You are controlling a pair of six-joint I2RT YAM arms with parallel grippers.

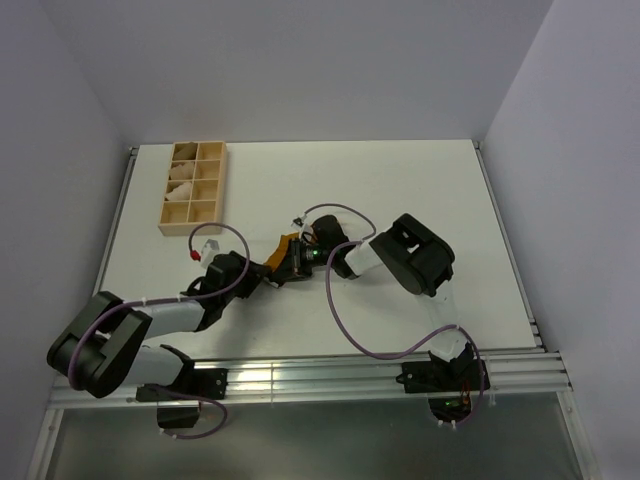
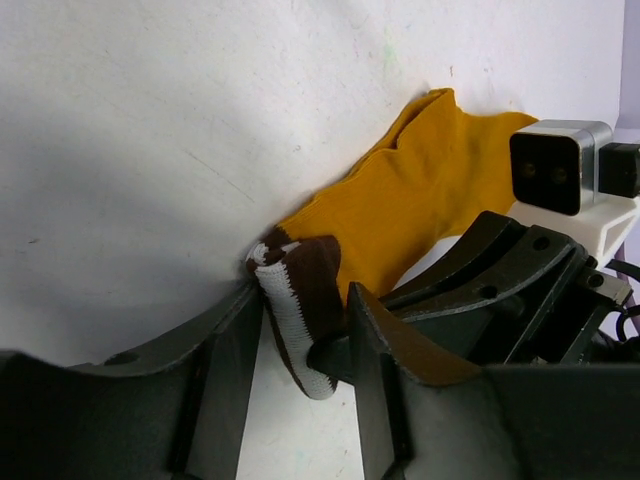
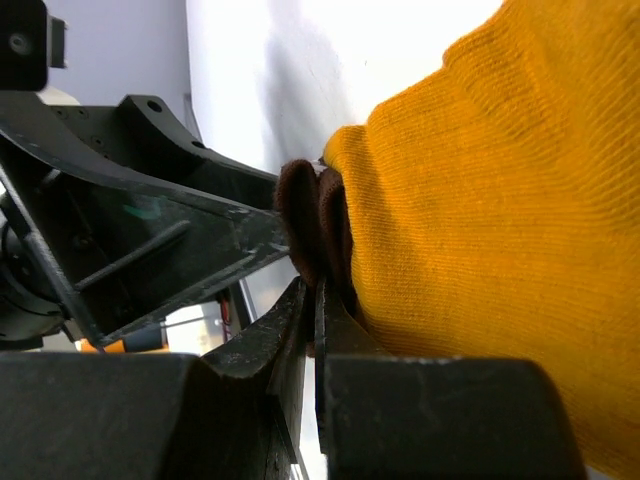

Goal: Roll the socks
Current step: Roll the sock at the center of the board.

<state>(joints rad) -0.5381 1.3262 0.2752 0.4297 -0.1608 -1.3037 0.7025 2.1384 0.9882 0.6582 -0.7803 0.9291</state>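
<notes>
The mustard-orange sock (image 2: 420, 190) lies on the white table, its brown cuff (image 2: 310, 275) with white stripes folded up. From above, the sock (image 1: 284, 246) shows between the two grippers at mid-table. My left gripper (image 2: 305, 292) is open, its jaws standing on either side of the cuff. My right gripper (image 3: 312, 292) is shut on the edge of the brown cuff (image 3: 305, 215), with the orange sock body (image 3: 480, 230) just to its right. The right gripper's fingertip (image 2: 335, 355) pokes in between the left jaws. From above, the left gripper (image 1: 266, 278) and right gripper (image 1: 292, 266) meet at the sock.
A wooden divided box (image 1: 222, 170) stands at the back left and holds pale cream rolled bundles (image 1: 182, 187). A metal rail (image 1: 320, 375) runs along the near table edge. Grey walls close in the table on three sides.
</notes>
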